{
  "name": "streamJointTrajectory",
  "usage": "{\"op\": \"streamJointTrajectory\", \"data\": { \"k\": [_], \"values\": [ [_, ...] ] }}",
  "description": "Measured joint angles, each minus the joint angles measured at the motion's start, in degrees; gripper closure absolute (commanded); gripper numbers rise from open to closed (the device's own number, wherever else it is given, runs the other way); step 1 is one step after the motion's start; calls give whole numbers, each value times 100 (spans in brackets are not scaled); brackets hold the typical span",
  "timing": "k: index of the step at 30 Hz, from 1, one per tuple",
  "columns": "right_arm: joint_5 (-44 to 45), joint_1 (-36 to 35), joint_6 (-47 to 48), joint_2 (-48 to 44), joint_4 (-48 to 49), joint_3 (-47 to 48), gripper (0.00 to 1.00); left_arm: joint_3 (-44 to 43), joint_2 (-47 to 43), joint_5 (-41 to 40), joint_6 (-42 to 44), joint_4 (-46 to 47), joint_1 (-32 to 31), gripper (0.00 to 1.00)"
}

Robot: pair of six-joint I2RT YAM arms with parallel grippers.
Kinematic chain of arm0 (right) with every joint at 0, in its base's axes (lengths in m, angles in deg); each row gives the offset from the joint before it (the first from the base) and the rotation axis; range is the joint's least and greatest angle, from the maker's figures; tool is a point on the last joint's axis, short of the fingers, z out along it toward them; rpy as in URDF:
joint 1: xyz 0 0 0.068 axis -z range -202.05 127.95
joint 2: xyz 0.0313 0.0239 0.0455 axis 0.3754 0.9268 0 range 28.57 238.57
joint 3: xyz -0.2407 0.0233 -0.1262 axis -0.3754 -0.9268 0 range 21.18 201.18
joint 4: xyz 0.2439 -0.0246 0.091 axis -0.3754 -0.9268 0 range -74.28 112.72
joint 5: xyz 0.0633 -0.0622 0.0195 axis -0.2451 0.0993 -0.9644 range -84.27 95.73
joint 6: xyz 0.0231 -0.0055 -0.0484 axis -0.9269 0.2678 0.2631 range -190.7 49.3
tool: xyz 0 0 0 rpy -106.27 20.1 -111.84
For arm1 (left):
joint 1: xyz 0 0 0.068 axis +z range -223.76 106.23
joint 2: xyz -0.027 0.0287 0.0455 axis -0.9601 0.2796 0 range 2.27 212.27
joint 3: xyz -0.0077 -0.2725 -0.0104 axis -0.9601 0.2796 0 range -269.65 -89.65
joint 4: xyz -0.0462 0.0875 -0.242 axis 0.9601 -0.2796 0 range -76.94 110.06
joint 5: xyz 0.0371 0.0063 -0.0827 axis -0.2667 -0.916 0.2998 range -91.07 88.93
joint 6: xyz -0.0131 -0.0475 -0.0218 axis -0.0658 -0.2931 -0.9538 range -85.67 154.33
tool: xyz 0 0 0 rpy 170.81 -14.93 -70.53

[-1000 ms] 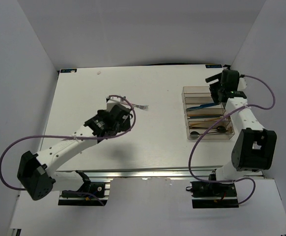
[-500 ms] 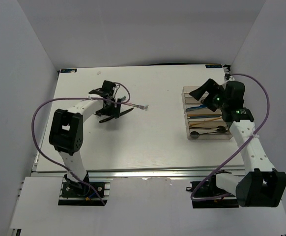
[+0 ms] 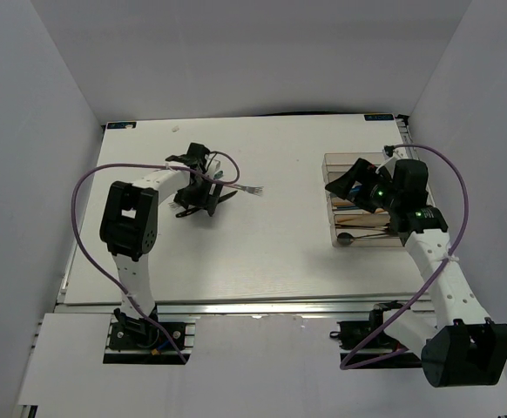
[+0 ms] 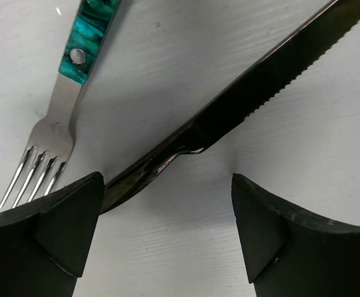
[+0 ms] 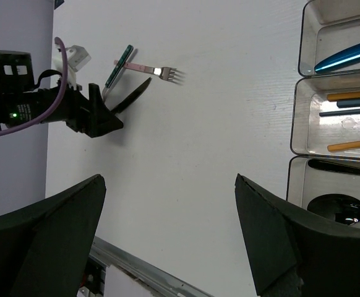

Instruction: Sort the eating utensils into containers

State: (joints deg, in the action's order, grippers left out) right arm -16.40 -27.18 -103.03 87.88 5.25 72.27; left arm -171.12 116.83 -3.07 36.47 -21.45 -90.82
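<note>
Three eating utensils lie on the white table at the left. The black knife (image 4: 254,86) runs slantwise, its handle end reaching my left gripper's left finger (image 4: 68,223); whether they touch I cannot tell. The teal-handled fork (image 4: 75,62) lies beside it and a pink-handled fork (image 3: 246,188) just to the right. My left gripper (image 4: 166,229) is open, low over the table. My right gripper (image 5: 167,235) is open and empty, hovering by the left side of the containers (image 3: 375,245). These hold a blue piece (image 5: 347,55), chopsticks (image 5: 353,111) and a black spoon (image 5: 341,207).
The left arm (image 3: 127,218) arches from its base up along the table's left side. The right arm (image 3: 441,270) rises beside the tray's right edge. White walls close in the table on three sides, and a metal rail (image 3: 262,305) runs along the near edge.
The left arm has swung out to the knife and forks and its gripper has dropped low over them. The right gripper has come forward from the tray's back to its left side.
</note>
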Motion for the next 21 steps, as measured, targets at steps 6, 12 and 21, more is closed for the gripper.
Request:
{"op": "streamJointTrajectory", "data": {
  "k": [6, 12, 21],
  "values": [
    [-59, -4, -7, -85, -9, 2, 11, -9, 94, 105, -2, -50, 7, 11],
    [-55, -4, -13, -387, -63, 33, 11, 52, 81, 85, -184, -22, -44, 24],
    [-85, -4, -131, -562, -59, 55, 11, 1300, -750, -238, -1097, 673, -940, 54]
  ]
}}
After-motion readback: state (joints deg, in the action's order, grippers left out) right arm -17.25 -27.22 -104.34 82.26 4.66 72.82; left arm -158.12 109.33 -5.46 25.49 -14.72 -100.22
